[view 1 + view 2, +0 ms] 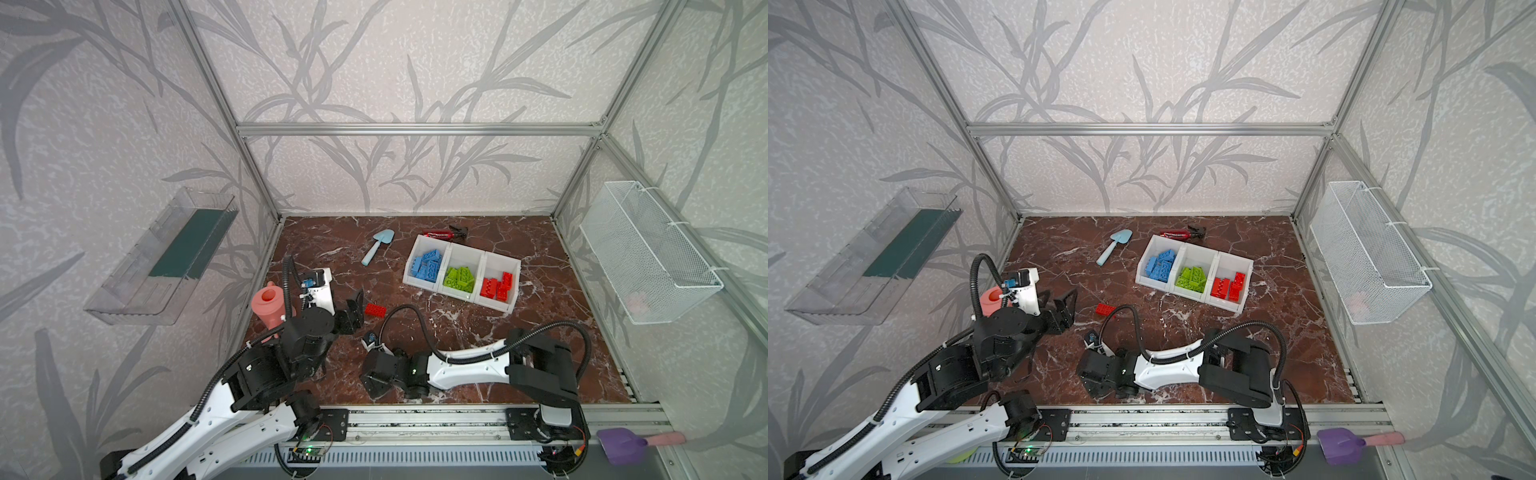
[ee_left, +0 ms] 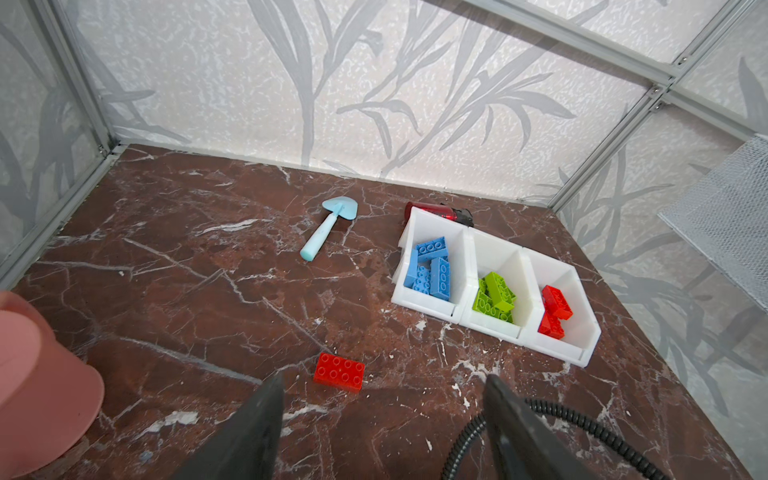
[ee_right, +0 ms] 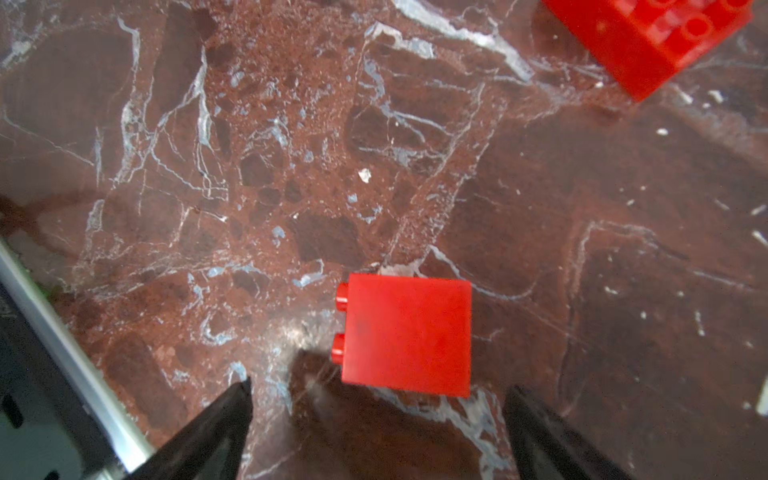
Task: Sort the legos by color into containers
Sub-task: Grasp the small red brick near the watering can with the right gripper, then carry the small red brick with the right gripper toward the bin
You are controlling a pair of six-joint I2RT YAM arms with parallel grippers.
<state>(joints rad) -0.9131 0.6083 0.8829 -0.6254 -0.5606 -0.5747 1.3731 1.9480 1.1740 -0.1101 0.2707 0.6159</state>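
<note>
Because the right gripper (image 3: 380,390) stands with its jaws spread wide and empty, you are, by my reading, at the reach-in for a pick, not the carry. Just ahead of its tips a small red brick (image 3: 405,334) lies on its side, studs facing sideways, touching neither finger, close to the front edge of the tabletop (image 3: 291,166). Your next move calls for easing the jaws forward until they straddle the brick's flat faces, then closing squarely. Those smooth sides could slip if you catch only a corner. The left gripper (image 2: 384,378) is likewise spread and empty, with a longer red brick (image 2: 338,371) lying flat, studs up, well below and beyond its tips, left of the tabletop's middle. Both bricks belong in the containers (image 2: 498,253) toward the back right corner: blue legos (image 1: 426,266) fill one end bin, green legos (image 1: 459,279) the middle, and red legos (image 1: 496,286) the bin nearest the right edge.
</note>
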